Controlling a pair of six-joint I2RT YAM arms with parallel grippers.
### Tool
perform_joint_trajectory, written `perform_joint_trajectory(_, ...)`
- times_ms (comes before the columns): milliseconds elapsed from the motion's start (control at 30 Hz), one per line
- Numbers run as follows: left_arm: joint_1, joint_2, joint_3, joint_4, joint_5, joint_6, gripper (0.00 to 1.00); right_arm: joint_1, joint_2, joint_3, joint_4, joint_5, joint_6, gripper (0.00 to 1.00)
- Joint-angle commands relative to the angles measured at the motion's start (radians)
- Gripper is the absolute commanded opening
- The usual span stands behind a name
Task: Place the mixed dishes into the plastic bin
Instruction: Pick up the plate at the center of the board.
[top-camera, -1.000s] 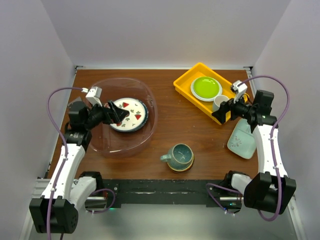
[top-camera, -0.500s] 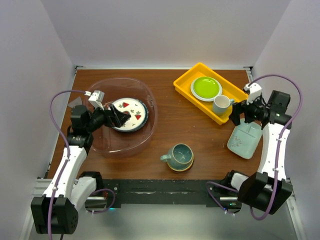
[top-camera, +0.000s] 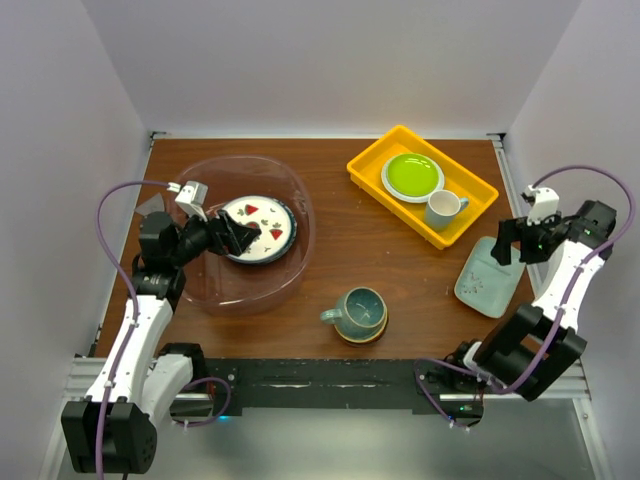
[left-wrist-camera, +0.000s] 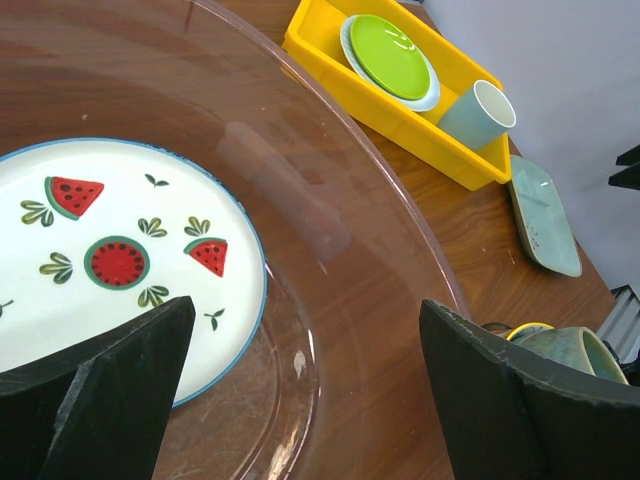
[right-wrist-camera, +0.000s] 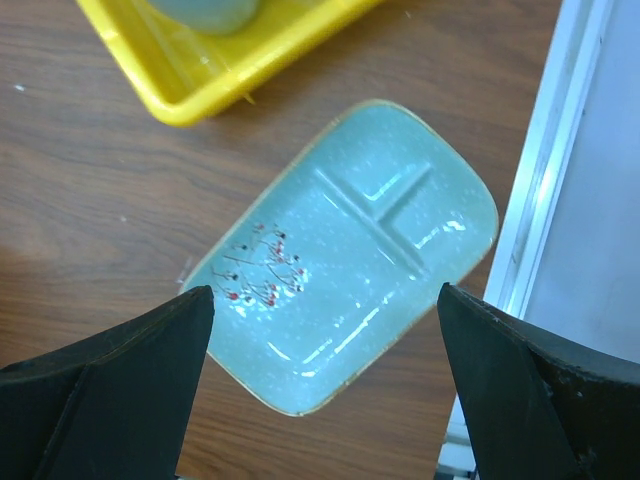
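Brown wood forms the table (top-camera: 350, 250), and the transparent, faintly pink plastic bin (top-camera: 200, 285) sits on its left half. Inside the bin lies a white plate (left-wrist-camera: 110, 260) with a blue rim and red watermelon slices. The left gripper (left-wrist-camera: 306, 310) hangs well above this plate with its two dark fingers spread wide and nothing between them.

On the right side, the right gripper (right-wrist-camera: 325, 292) hovers above the pale mint dish (right-wrist-camera: 400, 240), fingers equally splayed and empty, not touching it. That squarish dish rests flat on the wood at the table's right edge, outside the bin and well apart from it. It has raised dividers and a small red sprig motif, and it lies just beside the near corner of the yellow tray (top-camera: 365, 165).

The tray holds a lime-green plate (top-camera: 412, 174) and a pale cup (top-camera: 440, 209). A teal mug (top-camera: 360, 310) stands upright near the front middle of the table, between the bin and the mint dish, on what looks like a yellow-rimmed saucer.
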Motion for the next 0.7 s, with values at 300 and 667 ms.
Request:
perform_joint_trajectory(300,0.007,-0.008,0.004,0.029,-0.001,0.034,1.0,-0.135,0.102,-0.081,0.075,0.023,-0.101,0.98)
perform_joint_trajectory(667,0.007,-0.004,0.004,0.024,-0.004,0.04,1.0,-0.14,0.133,-0.141,0.142,0.034,-0.094,0.98)
